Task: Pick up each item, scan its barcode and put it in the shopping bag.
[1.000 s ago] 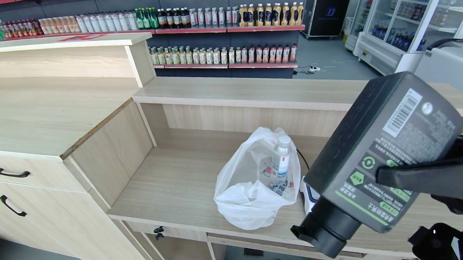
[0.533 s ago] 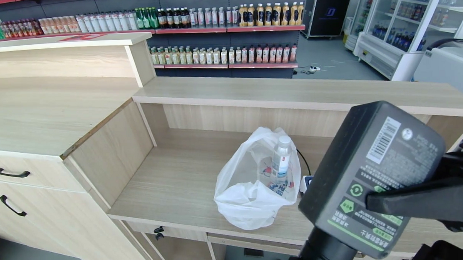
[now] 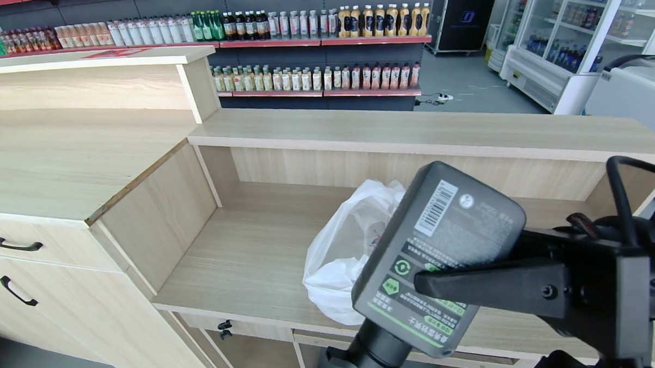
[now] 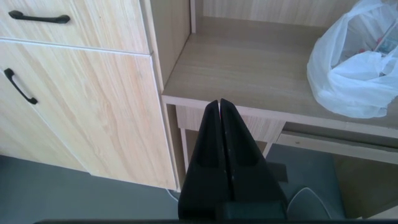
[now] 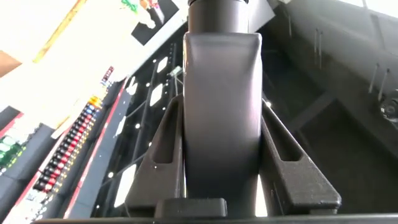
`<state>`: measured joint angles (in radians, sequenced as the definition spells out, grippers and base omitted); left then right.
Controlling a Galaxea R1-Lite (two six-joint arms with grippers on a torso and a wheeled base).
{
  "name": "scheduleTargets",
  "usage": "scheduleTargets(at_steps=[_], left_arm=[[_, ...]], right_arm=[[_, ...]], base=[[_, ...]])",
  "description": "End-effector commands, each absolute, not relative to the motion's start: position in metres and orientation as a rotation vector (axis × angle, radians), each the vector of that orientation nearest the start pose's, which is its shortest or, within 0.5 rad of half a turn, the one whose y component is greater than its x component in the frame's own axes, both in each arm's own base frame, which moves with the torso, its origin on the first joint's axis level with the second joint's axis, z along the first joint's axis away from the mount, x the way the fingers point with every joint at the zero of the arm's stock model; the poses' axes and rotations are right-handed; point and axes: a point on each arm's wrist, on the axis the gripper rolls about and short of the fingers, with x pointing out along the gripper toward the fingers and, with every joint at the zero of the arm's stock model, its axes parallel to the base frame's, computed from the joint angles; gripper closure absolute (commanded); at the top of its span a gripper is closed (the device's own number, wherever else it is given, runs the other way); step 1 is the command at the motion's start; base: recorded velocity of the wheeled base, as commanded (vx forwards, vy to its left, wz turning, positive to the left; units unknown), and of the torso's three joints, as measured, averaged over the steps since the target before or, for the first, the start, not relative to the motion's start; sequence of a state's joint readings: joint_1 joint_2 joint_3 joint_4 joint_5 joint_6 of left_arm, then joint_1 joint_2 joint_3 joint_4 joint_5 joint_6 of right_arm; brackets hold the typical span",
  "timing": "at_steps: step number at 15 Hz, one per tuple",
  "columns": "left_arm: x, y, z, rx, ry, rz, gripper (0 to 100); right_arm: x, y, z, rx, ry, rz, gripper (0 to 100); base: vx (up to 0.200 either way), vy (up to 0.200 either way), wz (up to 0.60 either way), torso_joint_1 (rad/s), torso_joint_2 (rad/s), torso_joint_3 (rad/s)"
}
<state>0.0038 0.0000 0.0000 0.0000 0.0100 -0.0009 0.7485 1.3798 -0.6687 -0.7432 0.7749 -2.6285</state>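
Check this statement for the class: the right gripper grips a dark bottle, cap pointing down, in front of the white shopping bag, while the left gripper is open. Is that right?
Not quite. The left gripper is shut, fingers pressed together, as the left wrist view shows. The rest stands: the right gripper grips the dark bottle, cap down, in front of the white shopping bag.

You are seeing a dark grey bottle (image 3: 439, 256) hanging in the air, tilting with its black cap pointing toward seven o'clock and its barcode label facing up. At its nine o'clock, the white shopping bag (image 3: 333, 260) is sitting open on the counter.
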Motion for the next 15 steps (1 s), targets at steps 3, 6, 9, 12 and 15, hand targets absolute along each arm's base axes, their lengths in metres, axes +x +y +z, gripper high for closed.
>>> scheduleTargets(at_steps=[3, 6, 9, 12, 15], left_arm=[[-0.023, 0.0, 0.075, -0.002, 0.0, 0.015, 100], [-0.023, 0.0, 0.075, -0.002, 0.0, 0.015, 100], [-0.023, 0.0, 0.075, -0.002, 0.0, 0.015, 100], [-0.023, 0.0, 0.075, 0.0, 0.0, 0.015, 100], [-0.023, 0.0, 0.075, -0.002, 0.0, 0.015, 100]], right_arm=[[0.138, 0.188, 0.243, -1.908, -1.939, 0.494, 100], [0.135, 0.188, 0.246, -1.9, -1.95, 0.483, 100], [0.135, 0.188, 0.246, -1.906, -1.933, 0.485, 100], [0.139, 0.193, 0.24, -1.892, -1.916, 0.533, 100], [0.146, 0.203, 0.239, -1.889, -1.915, 0.549, 100]], base=[[0.0, 0.0, 0.0, 0.0, 0.0, 0.0], [0.0, 0.0, 0.0, 0.0, 0.0, 0.0], [0.0, 0.0, 0.0, 0.0, 0.0, 0.0], [0.0, 0.0, 0.0, 0.0, 0.0, 0.0], [0.0, 0.0, 0.0, 0.0, 0.0, 0.0]])
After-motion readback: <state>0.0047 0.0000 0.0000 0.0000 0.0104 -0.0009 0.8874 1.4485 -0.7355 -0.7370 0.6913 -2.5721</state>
